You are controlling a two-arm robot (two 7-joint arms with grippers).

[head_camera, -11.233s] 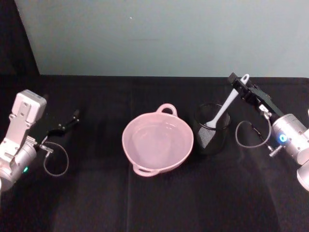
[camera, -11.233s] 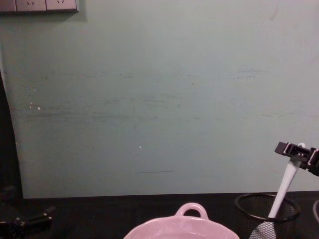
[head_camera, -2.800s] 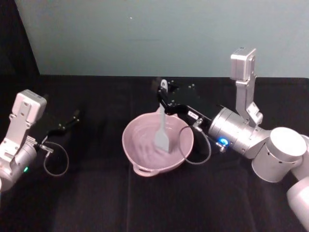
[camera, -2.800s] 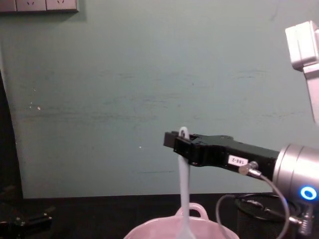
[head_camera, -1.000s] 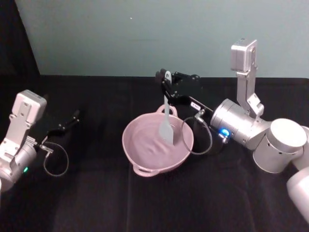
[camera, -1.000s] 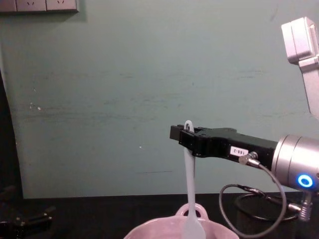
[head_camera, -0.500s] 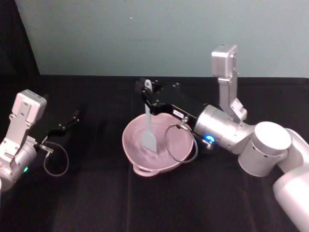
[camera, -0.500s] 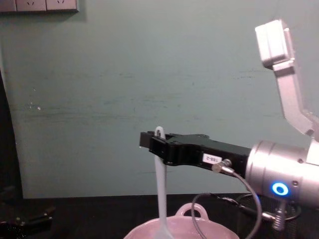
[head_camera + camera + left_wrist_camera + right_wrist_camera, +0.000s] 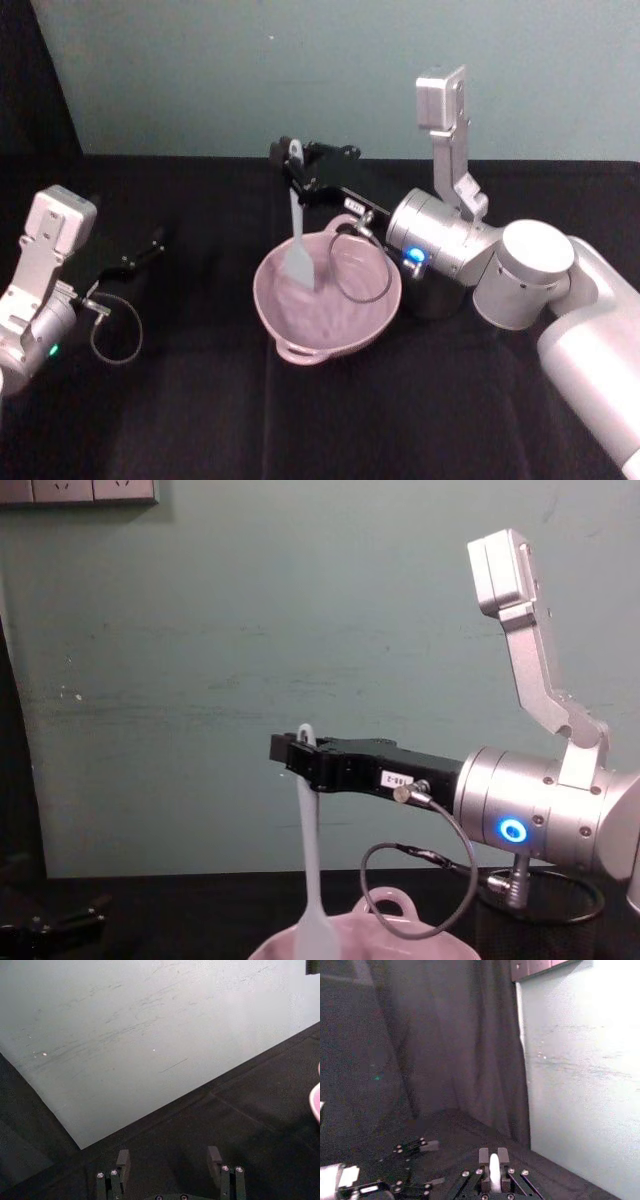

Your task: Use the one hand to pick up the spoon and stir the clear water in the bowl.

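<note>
My right gripper (image 9: pixel 291 160) is shut on the top of the white spoon (image 9: pixel 297 225), which hangs nearly upright. The spoon's flat head is down inside the far left part of the pink bowl (image 9: pixel 268 305). The clear water (image 9: pixel 335 310) barely shows against the pink. In the chest view the right gripper (image 9: pixel 300 756) holds the spoon (image 9: pixel 311 850) over the bowl (image 9: pixel 275 946). The spoon's handle (image 9: pixel 494 1171) stands between the fingers in the right wrist view. My left gripper (image 9: pixel 150 244) rests open at the table's left, with its fingers (image 9: pixel 122 1159) apart on nothing.
A black cloth covers the table (image 9: pixel 200 420), and a pale green wall (image 9: pixel 300 70) stands behind it. A dark cup (image 9: pixel 437 297) is mostly hidden behind my right wrist. A cable (image 9: pixel 350 270) loops from the right wrist over the bowl.
The right gripper has carried the spoon from the dark cup across to the far left side of the bowl. The left arm has not moved.
</note>
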